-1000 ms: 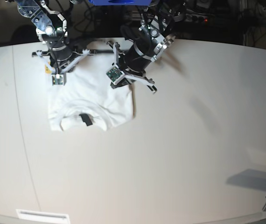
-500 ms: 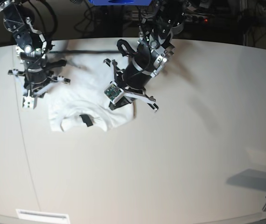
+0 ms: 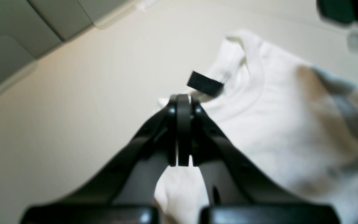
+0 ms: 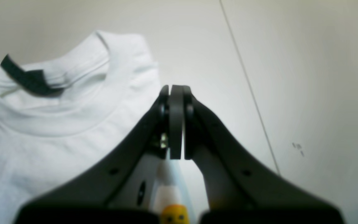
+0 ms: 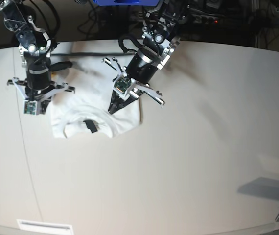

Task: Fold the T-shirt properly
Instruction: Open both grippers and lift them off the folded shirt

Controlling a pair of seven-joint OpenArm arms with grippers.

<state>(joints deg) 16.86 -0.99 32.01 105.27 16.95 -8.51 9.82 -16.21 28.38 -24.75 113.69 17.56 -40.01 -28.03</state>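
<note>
While the T-shirt (image 5: pixel 96 115) lies folded into a compact white block on the table (image 5: pixel 193 147), collar toward the near edge and its black neck label (image 5: pixel 90 126) showing, both grippers hang well above it with nothing held. The left gripper (image 5: pixel 114 108) has its jaws pressed together over the shirt's right side. The right gripper (image 4: pixel 176 93), also closed, sits over the shirt's left edge.

My left gripper (image 5: pixel 114 108) closed, empty, tilted over T-shirt (image 5: pixel 96 113); my right gripper (image 5: pixel 32 111) closed, empty, at T-shirt's edge.
</note>
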